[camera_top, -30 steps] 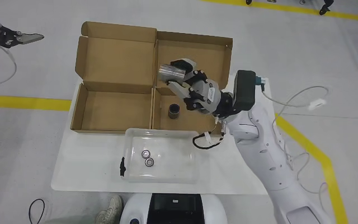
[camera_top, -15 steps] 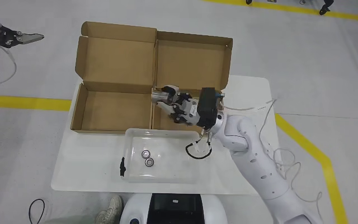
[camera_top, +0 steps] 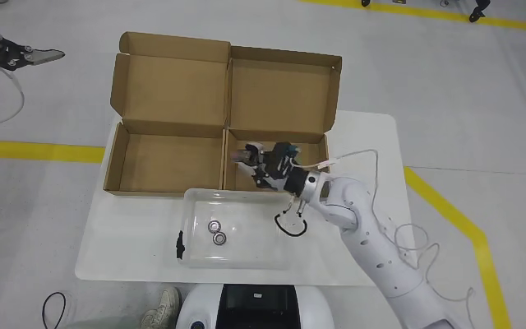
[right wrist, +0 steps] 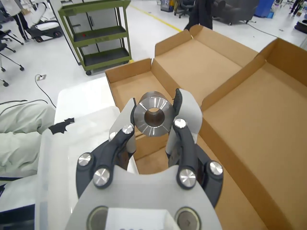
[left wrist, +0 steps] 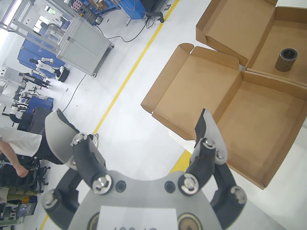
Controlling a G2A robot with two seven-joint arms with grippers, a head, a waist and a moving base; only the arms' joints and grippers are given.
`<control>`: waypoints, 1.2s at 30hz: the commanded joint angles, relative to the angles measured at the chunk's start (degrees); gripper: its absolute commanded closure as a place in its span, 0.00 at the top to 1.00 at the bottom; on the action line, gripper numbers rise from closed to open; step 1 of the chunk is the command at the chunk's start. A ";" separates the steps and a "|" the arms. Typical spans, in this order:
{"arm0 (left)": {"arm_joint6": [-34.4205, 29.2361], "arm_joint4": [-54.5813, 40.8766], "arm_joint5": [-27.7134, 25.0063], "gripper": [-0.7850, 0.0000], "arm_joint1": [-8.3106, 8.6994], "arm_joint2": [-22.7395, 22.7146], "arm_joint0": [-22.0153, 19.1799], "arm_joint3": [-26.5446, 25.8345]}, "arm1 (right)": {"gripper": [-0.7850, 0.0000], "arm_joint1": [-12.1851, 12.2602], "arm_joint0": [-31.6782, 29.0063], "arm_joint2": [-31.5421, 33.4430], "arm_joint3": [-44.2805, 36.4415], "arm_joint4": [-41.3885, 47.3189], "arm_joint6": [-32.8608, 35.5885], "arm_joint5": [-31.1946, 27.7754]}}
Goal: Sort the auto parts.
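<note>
Fingers (right wrist: 189, 113) of the right gripper (right wrist: 156, 98) clamp a steel bushing (right wrist: 153, 120) low over the right box (camera_top: 279, 90), twelve o'clock from the clear tray (camera_top: 255, 247). Placement step, as judged: lower, then release. Left gripper (left wrist: 130, 130), ten o'clock, gapes empty.

I see my white right arm (camera_top: 374, 247) trailing a thin white cable (camera_top: 355, 154), while left gripper (left wrist: 129, 113) and right gripper (right wrist: 154, 107) share grey plates (right wrist: 144, 192), black links (right wrist: 184, 136) and silver screws (right wrist: 187, 175).
</note>
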 commanded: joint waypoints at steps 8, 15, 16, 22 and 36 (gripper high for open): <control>0.00 0.00 0.00 1.00 0.00 0.00 0.00 0.00 | 0.00 1.52 -2.32 4.78 -4.98 1.61 18.06 3.83; 0.00 0.00 0.00 1.00 0.00 0.00 0.00 0.00 | 0.00 2.01 -1.19 5.95 -5.41 2.91 31.83 8.55; 0.00 0.00 0.00 1.00 0.00 0.00 0.00 0.00 | 0.00 1.97 -0.75 5.59 -5.01 3.25 33.21 8.92; 0.00 0.00 0.00 1.00 0.00 0.00 0.00 0.00 | 0.00 1.34 3.08 1.99 -0.29 2.25 38.25 11.69; 0.00 0.00 0.00 1.00 0.00 0.00 0.00 0.00 | 0.00 -1.35 12.33 -6.76 13.23 1.96 40.98 15.28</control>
